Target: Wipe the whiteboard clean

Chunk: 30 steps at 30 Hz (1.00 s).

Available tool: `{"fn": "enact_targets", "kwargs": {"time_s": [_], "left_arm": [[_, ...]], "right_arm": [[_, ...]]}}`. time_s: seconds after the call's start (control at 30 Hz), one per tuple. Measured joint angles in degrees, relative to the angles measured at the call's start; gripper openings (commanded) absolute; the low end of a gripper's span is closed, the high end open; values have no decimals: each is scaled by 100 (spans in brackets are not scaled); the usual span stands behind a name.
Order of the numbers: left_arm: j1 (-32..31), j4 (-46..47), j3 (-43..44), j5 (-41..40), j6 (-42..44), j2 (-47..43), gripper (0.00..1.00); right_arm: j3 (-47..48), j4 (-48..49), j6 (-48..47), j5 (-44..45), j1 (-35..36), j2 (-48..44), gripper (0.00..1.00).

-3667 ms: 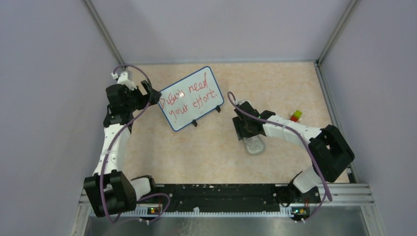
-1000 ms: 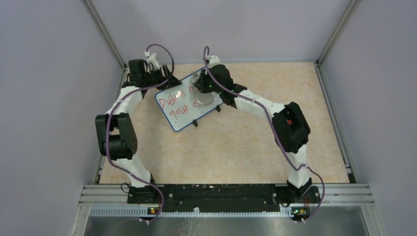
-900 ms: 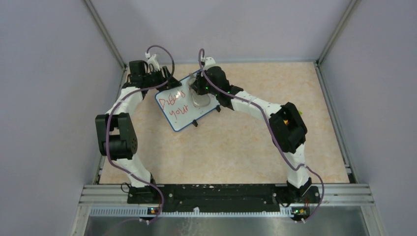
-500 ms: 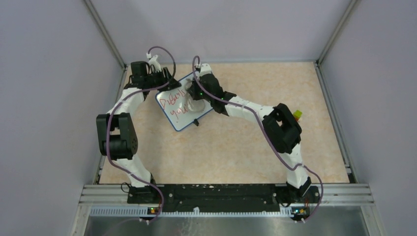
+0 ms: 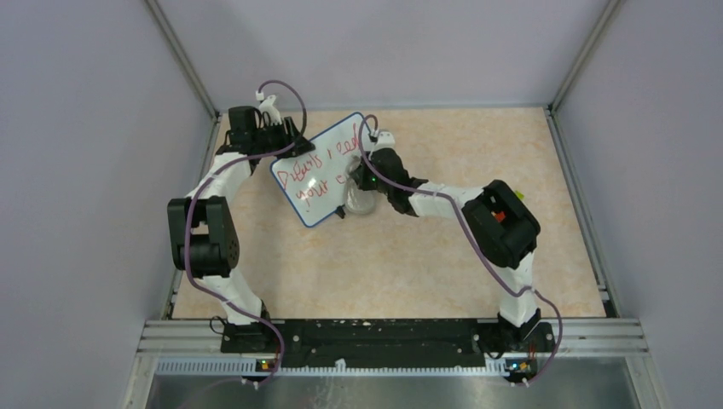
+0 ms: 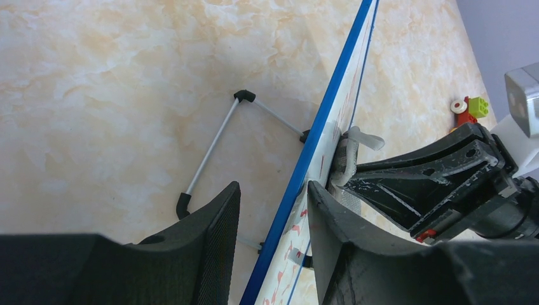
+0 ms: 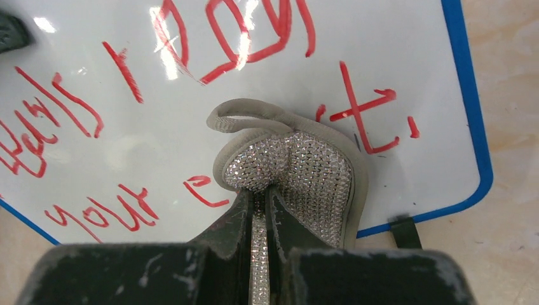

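The whiteboard (image 5: 309, 175) stands tilted at the back left, with red handwriting on it. My left gripper (image 5: 287, 146) straddles its upper left edge. In the left wrist view the blue rim (image 6: 330, 95) runs slantwise between the two fingers of the left gripper (image 6: 273, 187), against the right fingertip. My right gripper (image 5: 365, 186) is shut on a glittery grey eraser pad (image 5: 360, 203). In the right wrist view the pad (image 7: 311, 168) lies flat on the whiteboard (image 7: 127, 159) near the lower right corner, pinched by its middle fold in the right gripper (image 7: 260, 194). Letters around it are still there.
A wire stand (image 6: 213, 152) props the board from behind, and a black foot (image 7: 403, 232) shows at its lower rim. A small red and green brick toy (image 6: 469, 109) sits on the table to the right, behind my right arm's elbow (image 5: 503, 221). Enclosure walls stand close on three sides.
My right gripper has brought the pad from the right of the board onto its lower right. The left arm has moved and closed its gripper on the board's edge.
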Motion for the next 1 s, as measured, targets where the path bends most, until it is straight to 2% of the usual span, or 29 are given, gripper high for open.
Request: {"fn": "enact_targets", "kwargs": {"time_s": [0.3, 0.6, 0.7, 0.9, 1.0], "left_arm": [[-33, -15, 0, 2, 2, -28, 37], [-35, -20, 0, -2, 22, -28, 36], [-35, -20, 0, -2, 22, -28, 36], [-33, -26, -4, -48, 57, -28, 35], [-35, -63, -15, -66, 74, -35, 35]], "right_arm": [[157, -533, -358, 162, 98, -136, 0], [2037, -796, -487, 138, 271, 125, 0], [2354, -800, -417, 70, 280, 332, 0], [2413, -813, -348, -66, 313, 813, 0], [2175, -603, -295, -63, 313, 743, 0]]}}
